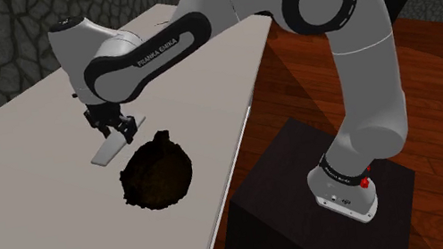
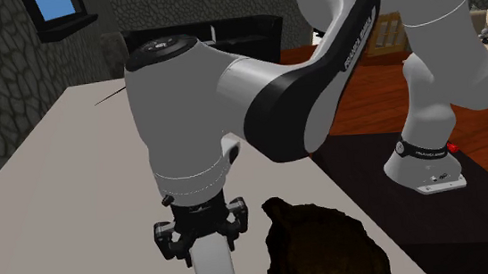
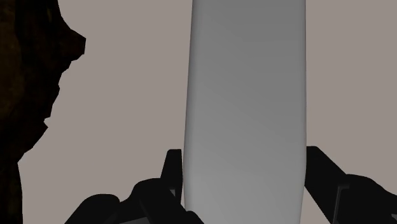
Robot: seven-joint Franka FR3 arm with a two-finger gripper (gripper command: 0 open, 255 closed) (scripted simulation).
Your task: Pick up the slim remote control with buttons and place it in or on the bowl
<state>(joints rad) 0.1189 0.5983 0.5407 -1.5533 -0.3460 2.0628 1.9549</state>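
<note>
In the wrist view the remote, just beside the bowl, ran off the picture's edge at both ends, so its full length escaped me. Its face was plain grey, and whether it bore buttons I could not tell. The bowl was cut off by the edge too, a ragged side of it showing. In the second exterior view both were cut off along the bottom edge. In the shoulder view my gripper, clasped on the remote, covered the middle of it, and the bowl's inside was too dark to make out.
</note>
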